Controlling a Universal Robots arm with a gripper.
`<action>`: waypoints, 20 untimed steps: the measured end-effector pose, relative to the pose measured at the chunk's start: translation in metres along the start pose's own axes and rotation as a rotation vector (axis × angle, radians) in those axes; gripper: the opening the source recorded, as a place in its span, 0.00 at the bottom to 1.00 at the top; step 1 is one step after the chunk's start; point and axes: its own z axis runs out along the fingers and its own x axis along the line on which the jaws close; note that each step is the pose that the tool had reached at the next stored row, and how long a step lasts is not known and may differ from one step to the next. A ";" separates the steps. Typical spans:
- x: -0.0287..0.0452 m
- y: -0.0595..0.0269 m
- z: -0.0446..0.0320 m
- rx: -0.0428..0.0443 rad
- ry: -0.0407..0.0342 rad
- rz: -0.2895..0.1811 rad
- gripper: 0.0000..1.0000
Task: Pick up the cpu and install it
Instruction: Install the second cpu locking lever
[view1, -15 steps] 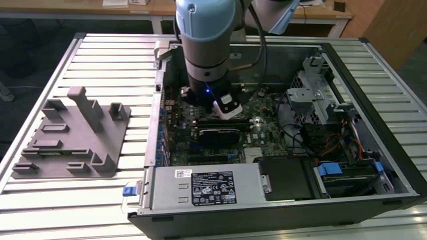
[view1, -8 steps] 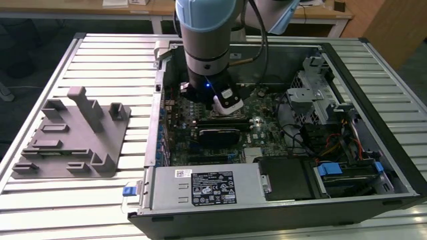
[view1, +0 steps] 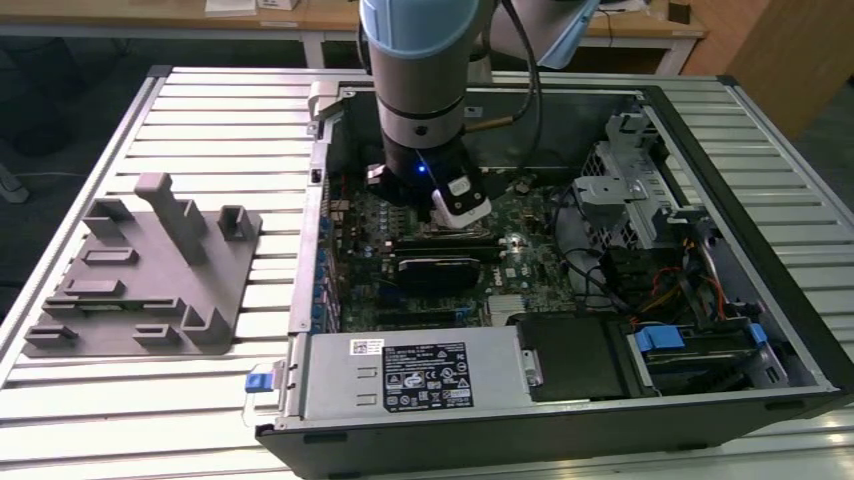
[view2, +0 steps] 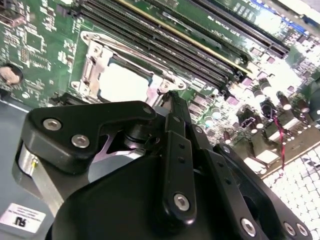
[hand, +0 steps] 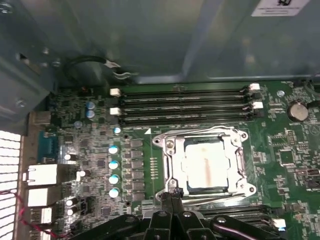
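Your gripper (hand: 171, 192) hung over the motherboard (hand: 280, 160), its fingers (view2: 172, 107) pressed together on nothing.

You had the cpu (hand: 207, 165) lying flat inside the metal-framed socket (hand: 167, 165), in both wrist views; its pale top also showed in the second wrist view (view2: 122, 82). Your fingertips stood just off the socket frame's edge, at about 7 o'clock from the chip in the first wrist view. In the exterior view the arm (view1: 420, 90) reached down into the open computer case (view1: 787, 330), with the grey fixture (view1: 147, 270) well apart at 9 o'clock.
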 end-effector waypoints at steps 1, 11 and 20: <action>-0.0014 0.0003 0.0003 0.0028 -0.0009 0.003 0.11; -0.0070 0.0061 0.0042 0.0443 -0.0065 0.019 0.11; -0.0103 0.0220 0.0104 0.0890 -0.0083 0.017 0.11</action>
